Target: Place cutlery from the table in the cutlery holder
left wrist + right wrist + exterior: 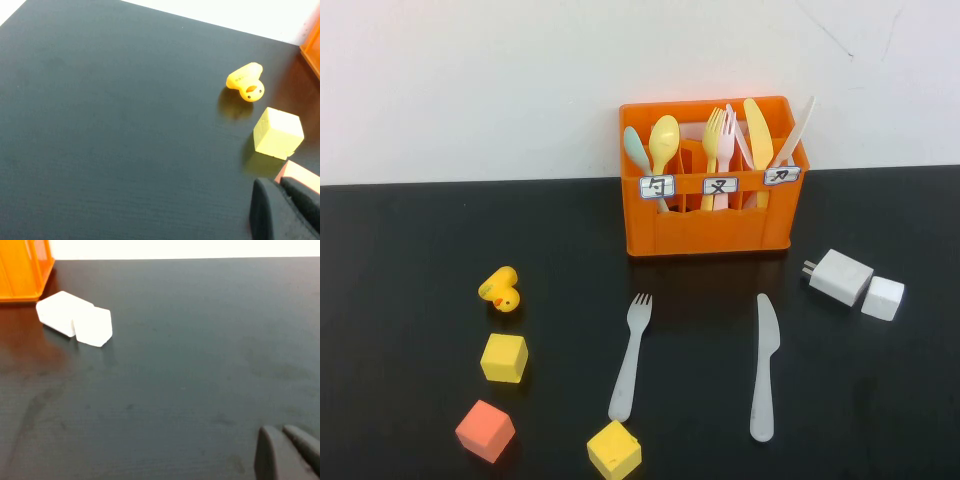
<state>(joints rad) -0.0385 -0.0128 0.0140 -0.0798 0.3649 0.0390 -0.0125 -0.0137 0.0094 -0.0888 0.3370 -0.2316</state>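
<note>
High view: nearest lie two yellow cubes [614, 450] [504, 357] and one red cube [484, 430] on the table [400, 260]. One grey fork [631, 355] and one grey knife [763, 366] lie flat, apart. Further are one duck [500, 289] and one white charger [840, 276] with a white block [882, 298]. Farthest stands the cutlery holder [710, 232]. Left gripper [280, 210] and right gripper [287, 452] hover low; their fingers seem pressed together.

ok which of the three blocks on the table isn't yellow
The red-orange block, nearest the front left corner of the table. The other two blocks are yellow. Left claw and right claw show only in their wrist views.
</note>
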